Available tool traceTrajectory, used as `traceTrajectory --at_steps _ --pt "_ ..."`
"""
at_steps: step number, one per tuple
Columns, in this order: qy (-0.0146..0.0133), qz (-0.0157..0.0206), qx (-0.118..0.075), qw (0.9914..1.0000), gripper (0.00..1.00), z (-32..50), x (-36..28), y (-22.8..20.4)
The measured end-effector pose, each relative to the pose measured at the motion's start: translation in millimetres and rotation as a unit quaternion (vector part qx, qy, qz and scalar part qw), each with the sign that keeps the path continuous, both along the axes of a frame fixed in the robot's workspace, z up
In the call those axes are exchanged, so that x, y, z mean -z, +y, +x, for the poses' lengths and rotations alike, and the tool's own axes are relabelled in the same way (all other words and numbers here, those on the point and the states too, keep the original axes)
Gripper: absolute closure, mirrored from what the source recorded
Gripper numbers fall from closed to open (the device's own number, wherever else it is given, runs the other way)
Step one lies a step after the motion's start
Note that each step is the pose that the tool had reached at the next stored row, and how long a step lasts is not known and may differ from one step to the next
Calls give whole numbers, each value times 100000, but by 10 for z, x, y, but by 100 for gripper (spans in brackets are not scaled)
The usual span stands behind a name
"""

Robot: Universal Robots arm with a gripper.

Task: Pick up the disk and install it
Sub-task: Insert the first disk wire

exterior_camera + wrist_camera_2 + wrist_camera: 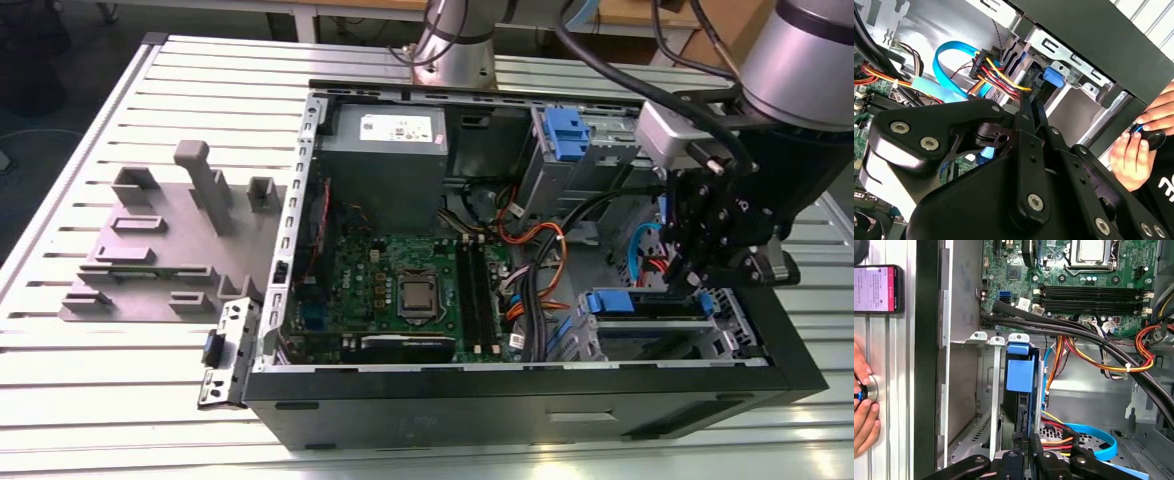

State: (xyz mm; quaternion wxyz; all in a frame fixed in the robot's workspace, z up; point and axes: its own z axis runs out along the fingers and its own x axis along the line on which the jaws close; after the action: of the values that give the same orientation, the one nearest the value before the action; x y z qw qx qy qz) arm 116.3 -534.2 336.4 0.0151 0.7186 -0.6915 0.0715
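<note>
A: While the arm hung over the open black computer case (534, 400), where did you log the black pincer (1029, 440)?

B: At the silver metal drive cage (730, 335) in the case corner. The disk, a flat drive in its blue plastic bracket (1018, 374), stood on edge in the cage slot directly ahead of the pincer tips, blue tab on the far end from them.

A: Pincer state?

B: Could not tell. In both wrist views the tips met the near edge of the disk, but whether they pinched it or merely sat against it did not show.

A: Step in hand, then?

B: Judged as the install, late on: disk already between the cage rails, not lying loose anywhere.

A: Hazards?

B: A bundle of red, yellow and orange power wires (1066, 432) and a looped light-blue flat data cable (1106, 440) lay just beside the pincer. A person's hand (864, 412) rested outside the case wall, well apart from it.

A: Next move calls for?

B: My judgement: a straight line along the rails, no tilt, wires kept out of the slot.
</note>
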Motion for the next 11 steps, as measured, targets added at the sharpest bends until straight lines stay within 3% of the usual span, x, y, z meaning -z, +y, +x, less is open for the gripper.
traceTrajectory --at_steps 11 --pt "-1 47 -8 100000 83 -10 27 -8"
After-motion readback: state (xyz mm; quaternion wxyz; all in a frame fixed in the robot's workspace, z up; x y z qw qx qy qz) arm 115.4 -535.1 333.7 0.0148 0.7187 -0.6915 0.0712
